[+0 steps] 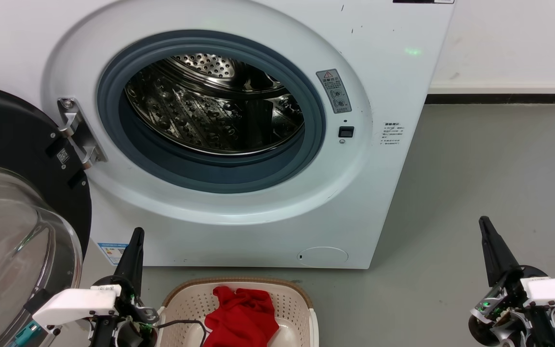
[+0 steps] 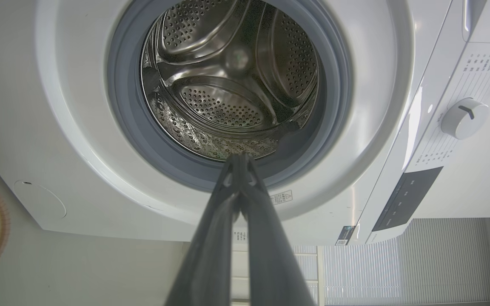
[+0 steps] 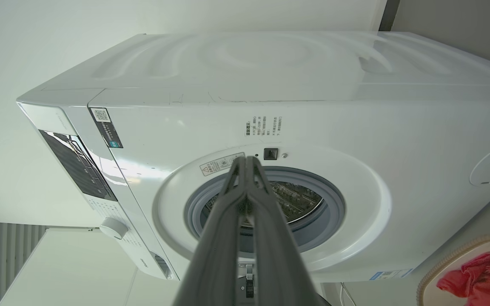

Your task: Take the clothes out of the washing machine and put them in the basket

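The white washing machine (image 1: 239,212) stands in front of me with its steel drum (image 1: 210,106) showing bare metal. Red clothes (image 1: 241,315) lie bunched in the cream basket (image 1: 186,303) on the floor below the opening; in the right wrist view the clothes (image 3: 479,276) show at the lower right. My left gripper (image 1: 138,232) is shut and empty, low at the left beside the basket, and in its wrist view the gripper (image 2: 239,158) points at the drum (image 2: 228,80). My right gripper (image 1: 483,220) is shut and empty, over the floor right of the machine, also seen as a shut gripper (image 3: 247,160).
The round glass door (image 1: 12,231) hangs open at the left, close to my left arm. Grey floor (image 1: 489,168) stretches right of the machine up to a white wall with a dark skirting. A control dial (image 2: 464,118) sits on the machine's panel.
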Controlling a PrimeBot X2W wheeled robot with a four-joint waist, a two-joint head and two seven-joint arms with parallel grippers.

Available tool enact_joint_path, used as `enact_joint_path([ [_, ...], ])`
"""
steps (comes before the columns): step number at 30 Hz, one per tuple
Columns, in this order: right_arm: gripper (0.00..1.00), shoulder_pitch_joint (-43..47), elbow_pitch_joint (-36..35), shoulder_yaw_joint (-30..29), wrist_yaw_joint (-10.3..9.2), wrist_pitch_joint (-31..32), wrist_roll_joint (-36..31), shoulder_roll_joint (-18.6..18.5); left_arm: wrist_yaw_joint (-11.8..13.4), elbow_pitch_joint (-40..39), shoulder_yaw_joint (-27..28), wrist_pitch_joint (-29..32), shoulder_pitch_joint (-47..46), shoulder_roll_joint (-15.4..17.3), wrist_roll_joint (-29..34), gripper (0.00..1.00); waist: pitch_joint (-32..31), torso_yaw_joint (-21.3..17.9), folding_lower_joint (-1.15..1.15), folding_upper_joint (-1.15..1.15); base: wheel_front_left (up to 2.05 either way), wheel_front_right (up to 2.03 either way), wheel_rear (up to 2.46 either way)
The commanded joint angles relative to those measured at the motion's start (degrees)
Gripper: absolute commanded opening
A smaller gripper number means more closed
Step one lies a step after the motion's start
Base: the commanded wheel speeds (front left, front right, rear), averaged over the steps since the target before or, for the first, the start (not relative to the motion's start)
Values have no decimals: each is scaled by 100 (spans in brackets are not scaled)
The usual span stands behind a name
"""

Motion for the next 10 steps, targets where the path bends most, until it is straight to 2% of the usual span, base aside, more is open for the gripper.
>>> enact_joint_path([
  [1,0,-69,10,-8,0,3,-49,18,-15,1,17,9,-33,-6,-12,0,0,0,0,0,0,0,0],
  [10,0,-69,10,-9,0,5,-51,17,-16,1,16,9,-33,-6,-12,0,0,0,0,0,0,0,0],
])
